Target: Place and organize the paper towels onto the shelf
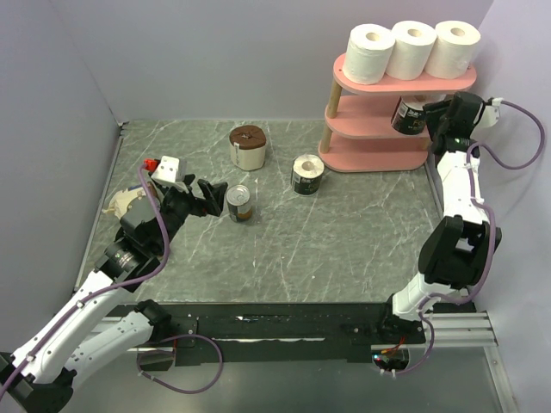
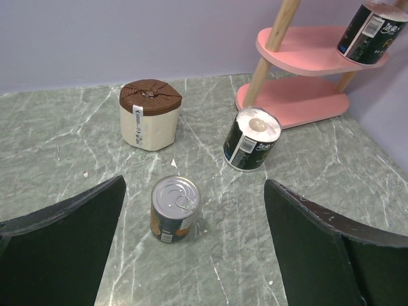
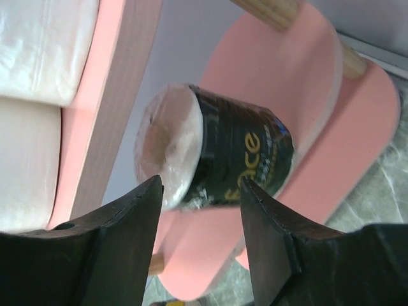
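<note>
The pink shelf (image 1: 379,155) stands at the back right, with three white paper towels (image 1: 411,49) in a row on its top tier. A black-printed roll (image 1: 407,116) rests tilted on the middle tier (image 3: 274,70). My right gripper (image 1: 428,120) is right beside it, half open. In the right wrist view the roll's lower edge reaches between the fingertips, and pink board shows below it. Another black-printed roll (image 1: 307,175) and a cream roll with a brown top (image 1: 247,146) stand on the table. My left gripper (image 1: 211,196) hangs wide open near them, holding nothing.
A small metal can (image 1: 239,204) with a dark label stands just in front of the left gripper, between its fingers (image 2: 70,236) in the left wrist view. Walls close the table at the back, left and right. The shelf's wooden posts (image 2: 271,51) stand on its left and right sides.
</note>
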